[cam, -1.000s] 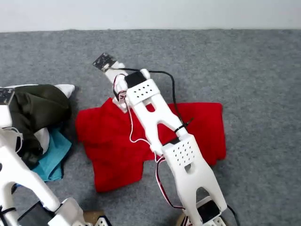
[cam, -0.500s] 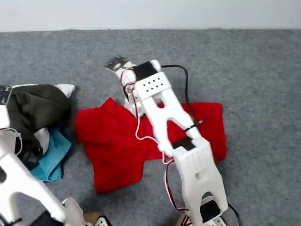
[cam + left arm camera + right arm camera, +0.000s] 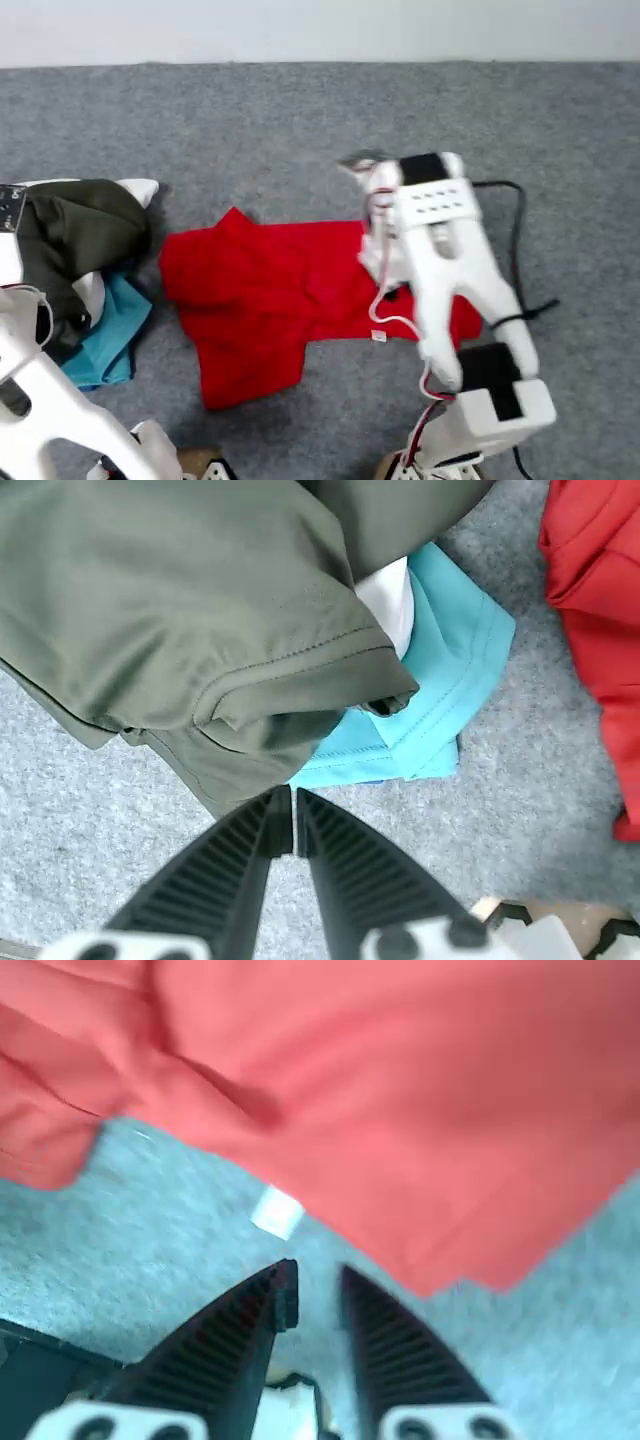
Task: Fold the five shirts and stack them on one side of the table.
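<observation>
**Red shirt partly folded, pile loose: early in the job**

Right claw (image 3: 315, 1280): fingers slightly spread, nothing between them. It hangs over bare grey tabletop (image 3: 500, 120), just off the near hem of the red shirt (image 3: 400, 1110). A small white tag (image 3: 277, 1210) sits on the felt right beside the hem.

Left claw (image 3: 293, 800): fingers pressed together, empty, over the felt just beside the olive shirt (image 3: 170, 610).

Status, as I judge it:
- Red shirt (image 3: 260, 300) lies mid-tabletop, mostly flat. One sleeve sticks out toward the pile and a lower flap points toward my bases. It looks rumpled, with no clean fold lines. I call it partly folded.
- On the left side, the olive shirt (image 3: 80, 225) is heaped over a white shirt (image 3: 135, 188) and a teal shirt (image 3: 105, 335). From the left wrist the teal shirt (image 3: 440, 680) shows doubled edges, so it may be partly folded. The olive one is bunched, not squared.
- That makes four shirts I can count. I can't tell whether a fifth is buried in the heap.

Remaining:
- finish folding the red shirt
- redo at least the olive one
- build a proper stack on the left, where the heap already sits

Nothing I'd sign off as done yet.
</observation>
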{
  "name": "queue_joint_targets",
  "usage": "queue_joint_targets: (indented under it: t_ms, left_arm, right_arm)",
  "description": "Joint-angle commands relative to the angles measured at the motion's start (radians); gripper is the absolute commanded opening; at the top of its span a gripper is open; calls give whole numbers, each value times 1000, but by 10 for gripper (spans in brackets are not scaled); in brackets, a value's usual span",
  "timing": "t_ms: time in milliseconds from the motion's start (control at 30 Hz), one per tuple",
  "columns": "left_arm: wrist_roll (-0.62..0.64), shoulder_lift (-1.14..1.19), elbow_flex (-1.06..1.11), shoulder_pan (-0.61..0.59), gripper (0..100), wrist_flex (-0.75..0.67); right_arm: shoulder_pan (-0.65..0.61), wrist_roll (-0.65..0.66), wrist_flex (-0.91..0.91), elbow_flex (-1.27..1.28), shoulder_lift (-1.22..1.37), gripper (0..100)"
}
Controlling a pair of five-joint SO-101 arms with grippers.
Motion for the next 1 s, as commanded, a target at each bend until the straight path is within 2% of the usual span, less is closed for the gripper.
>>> queue_joint_targets:
  t_ms: [0,167,367,600,767,967]
  left_arm:
    - [3,-25,-5,2,14,29]
    - [3,-18,-4,8,14,28]
    - [3,-18,-4,8,14,28]
    - [3,-18,-4,8,14,26]
    - [2,-20,50,8,14,26]
    - [2,-26,87,8,14,26]
  right_arm:
    - [124,0,-22,71,-64,165]
    - [216,115,-134,224,-64,165]
    - [257,175,-312,388,-64,165]
    - [255,175,-440,489,-61,76]
    - [259,175,-472,509,-51,102]
    - [259,176,-473,505,74,112]
